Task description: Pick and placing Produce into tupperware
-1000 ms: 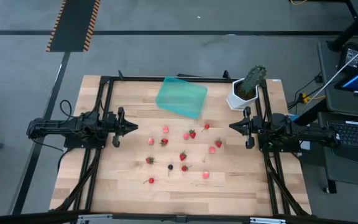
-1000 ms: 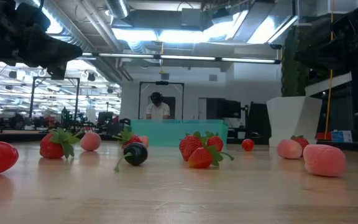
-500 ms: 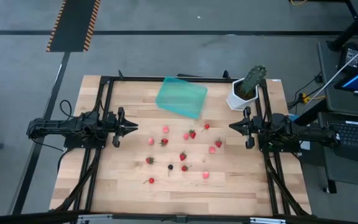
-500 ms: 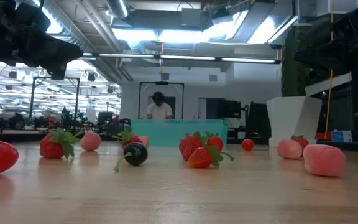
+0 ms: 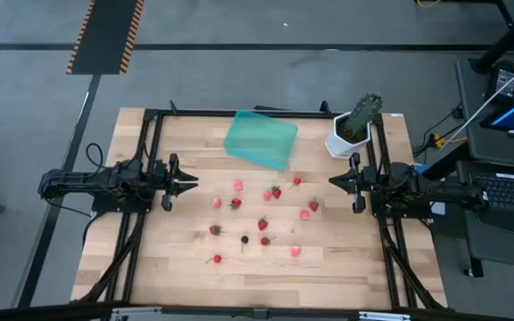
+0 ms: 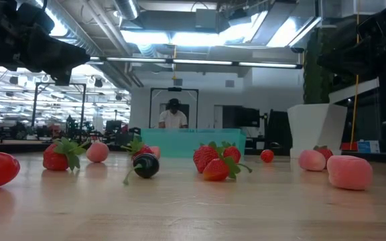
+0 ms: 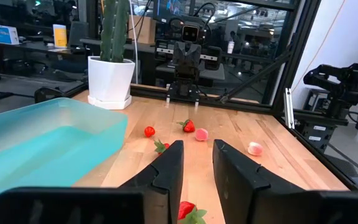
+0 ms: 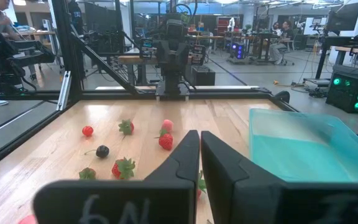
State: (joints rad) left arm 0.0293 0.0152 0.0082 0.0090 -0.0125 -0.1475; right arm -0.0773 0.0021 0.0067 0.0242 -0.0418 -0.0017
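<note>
- The left gripper [image 7: 197, 163], over the table's left side, had parted slightly, empty.
- The right gripper [image 8: 200, 155] stayed closed.
- The Produce [image 5: 262, 223] lay scattered; the tupperware [image 5: 260, 138] was empty.

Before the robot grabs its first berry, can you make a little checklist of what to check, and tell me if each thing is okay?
1. Tupperware on the table, open side up, at the far edge: ok.
2. Tupperware has room: ok, no berry shows inside it.
3. Berries within reach: ok, all scattered on the wood between the two arms.
4. Left gripper ready: ok, jaws a little apart, nothing between them, hovering at the table's left side.
5. Right gripper ready: not ok, jaws shut and empty at the right side; they must open first.
6. Cactus pot out of the way: ok, it stands in the far right corner.
</note>
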